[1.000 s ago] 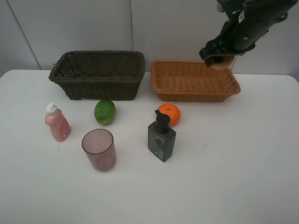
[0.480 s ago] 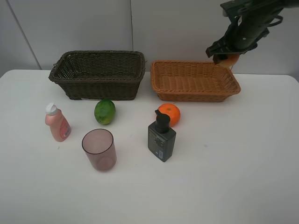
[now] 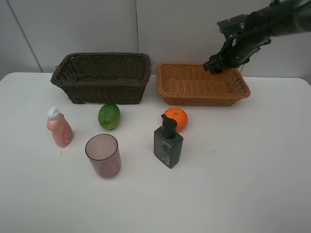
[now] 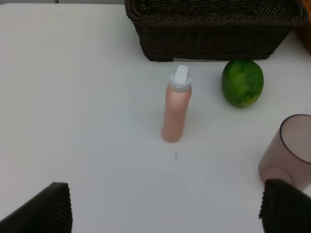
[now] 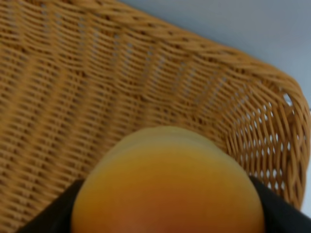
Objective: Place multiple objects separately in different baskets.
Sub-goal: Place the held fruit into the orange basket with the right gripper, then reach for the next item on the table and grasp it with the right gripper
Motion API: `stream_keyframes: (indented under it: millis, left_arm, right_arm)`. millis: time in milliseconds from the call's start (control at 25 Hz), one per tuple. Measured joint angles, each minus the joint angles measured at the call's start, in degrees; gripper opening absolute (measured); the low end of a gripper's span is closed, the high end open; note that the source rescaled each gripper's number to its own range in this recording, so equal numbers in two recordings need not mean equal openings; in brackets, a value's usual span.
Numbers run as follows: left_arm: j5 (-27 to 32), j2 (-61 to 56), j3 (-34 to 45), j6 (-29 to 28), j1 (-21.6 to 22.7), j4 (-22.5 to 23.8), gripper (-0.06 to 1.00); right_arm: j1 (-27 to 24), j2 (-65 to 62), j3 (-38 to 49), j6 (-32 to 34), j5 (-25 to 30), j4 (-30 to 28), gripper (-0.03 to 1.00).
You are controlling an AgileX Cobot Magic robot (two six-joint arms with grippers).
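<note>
You have a white table [image 3: 252, 170] with two wicker baskets side by side at its far edge: the deep dark brown basket [image 3: 107, 92] on the left and the shallower light tan basket [image 3: 204, 99] just beside it on the right. Your right gripper [image 3: 216, 65] reaches down over the tan basket's far rim. Your left gripper [image 4: 165, 211] hangs above the table near the front left, fingers [image 4: 43, 208] spread wide with nothing between them. In front of the baskets stand the mauve cup [image 3: 103, 155], the dark pump bottle [image 3: 168, 144] and the pink bottle [image 3: 59, 127], all upright. The green fruit [image 3: 109, 116] lies near the dark basket's front wall. The orange [image 3: 176, 118] sits right behind the pump bottle. The peach [image 5: 167, 184] is clamped in your right gripper inside the tan basket, near a corner; you cannot tell whether it touches the floor.
</note>
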Motion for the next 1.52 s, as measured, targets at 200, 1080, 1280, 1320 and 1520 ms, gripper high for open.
stream_keyframes:
  millis: [200,1080,1280,1320,1520]
  left_arm:
    - [0.00,0.00,0.00,0.00,0.00,0.00,1.00]
    - [0.00,0.00,0.00,0.00,0.00,0.00,1.00]
    - [0.00,0.00,0.00,0.00,0.00,0.00,1.00]
    - [0.00,0.00,0.00,0.00,0.00,0.00,1.00]
    - [0.00,0.00,0.00,0.00,0.00,0.00,1.00]
  right_arm:
    - [-0.30,2.31,0.00,0.00,-4.48,-0.12,0.44]
    - [-0.67,2.93,-0.06,0.04,-3.14,0.85,0.80]
    - [-0.67,2.93,-0.06,0.04,-3.14,0.85,0.82]
    - [-0.67,2.93,-0.06,0.04,-3.14,0.85,0.83]
    - [-0.67,2.93,-0.06,0.04,-3.08,0.85,0.83]
